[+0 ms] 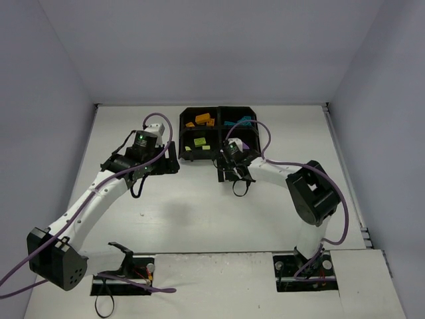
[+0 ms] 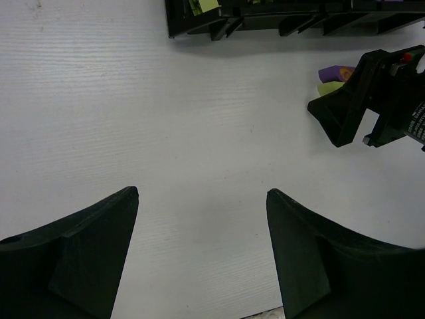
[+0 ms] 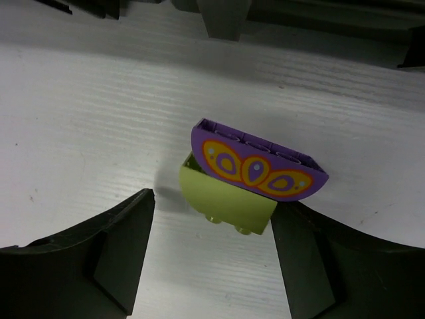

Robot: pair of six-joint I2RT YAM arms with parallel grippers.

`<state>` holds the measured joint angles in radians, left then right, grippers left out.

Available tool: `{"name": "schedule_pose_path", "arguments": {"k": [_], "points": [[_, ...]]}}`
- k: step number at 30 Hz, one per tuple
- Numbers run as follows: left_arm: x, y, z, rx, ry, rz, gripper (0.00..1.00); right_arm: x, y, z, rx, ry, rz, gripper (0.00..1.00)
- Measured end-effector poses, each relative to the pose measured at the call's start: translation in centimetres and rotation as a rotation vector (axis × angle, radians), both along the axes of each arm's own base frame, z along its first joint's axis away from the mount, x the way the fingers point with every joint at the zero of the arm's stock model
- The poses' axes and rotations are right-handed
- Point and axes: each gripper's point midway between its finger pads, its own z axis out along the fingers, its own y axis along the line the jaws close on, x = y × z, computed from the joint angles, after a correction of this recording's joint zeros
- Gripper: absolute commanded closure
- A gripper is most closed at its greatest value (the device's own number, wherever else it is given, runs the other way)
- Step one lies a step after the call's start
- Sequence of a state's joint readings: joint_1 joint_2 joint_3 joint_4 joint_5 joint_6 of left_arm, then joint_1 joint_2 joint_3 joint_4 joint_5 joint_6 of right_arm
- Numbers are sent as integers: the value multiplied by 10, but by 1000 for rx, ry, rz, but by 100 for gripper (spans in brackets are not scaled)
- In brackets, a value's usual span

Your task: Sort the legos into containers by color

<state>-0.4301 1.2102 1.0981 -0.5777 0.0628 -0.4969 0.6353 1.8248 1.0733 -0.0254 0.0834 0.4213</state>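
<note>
The black four-compartment tray point(image 1: 219, 108) stands at the back centre. It holds orange legos point(image 1: 200, 121), teal legos point(image 1: 240, 122) and yellow-green legos point(image 1: 199, 142). My right gripper point(image 1: 226, 171) is open just in front of the tray. In the right wrist view a yellow-green brick point(image 3: 226, 203) lies on the table between its open fingertips point(image 3: 212, 199). A rounded purple brick point(image 3: 259, 166) with an orange pattern leans on the brick's far side. My left gripper point(image 1: 170, 161) is open and empty point(image 2: 202, 191), to the left of the tray. The two bricks point(image 2: 332, 78) and the right gripper point(image 2: 358, 109) show in its view.
The tray's near wall point(image 2: 265, 23) runs along the top of the left wrist view and also shows in the right wrist view point(image 3: 226, 16). White table point(image 1: 199, 212) lies between the arms. Grey walls stand on three sides.
</note>
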Motion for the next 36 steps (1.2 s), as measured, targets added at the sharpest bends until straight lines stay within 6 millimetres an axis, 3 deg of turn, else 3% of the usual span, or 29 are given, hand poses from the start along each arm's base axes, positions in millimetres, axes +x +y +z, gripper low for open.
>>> {"name": "schedule_pose_path", "arguments": {"k": [11, 20, 28, 31, 32, 34, 36], "points": [[0, 1, 0, 10, -5, -11, 28, 16, 2, 0, 15, -23, -123, 37], [-1, 1, 2, 8, -10, -11, 29, 23, -1, -2, -5, -43, -154, 52], [-1, 1, 2, 7, -11, -11, 29, 23, -4, -2, -24, -61, -131, 52], [-1, 1, 2, 7, -11, -11, 29, 22, -6, -3, -32, -67, -117, 71], [-1, 1, 2, 7, -11, -11, 28, 22, -7, -3, -34, -70, -112, 86], [-1, 1, 2, 6, -11, -12, 29, 21, -8, -2, -41, -75, -97, 100], [-1, 0, 2, 2, -9, -17, 29, 19, -10, -1, -50, -84, -72, 100]]}}
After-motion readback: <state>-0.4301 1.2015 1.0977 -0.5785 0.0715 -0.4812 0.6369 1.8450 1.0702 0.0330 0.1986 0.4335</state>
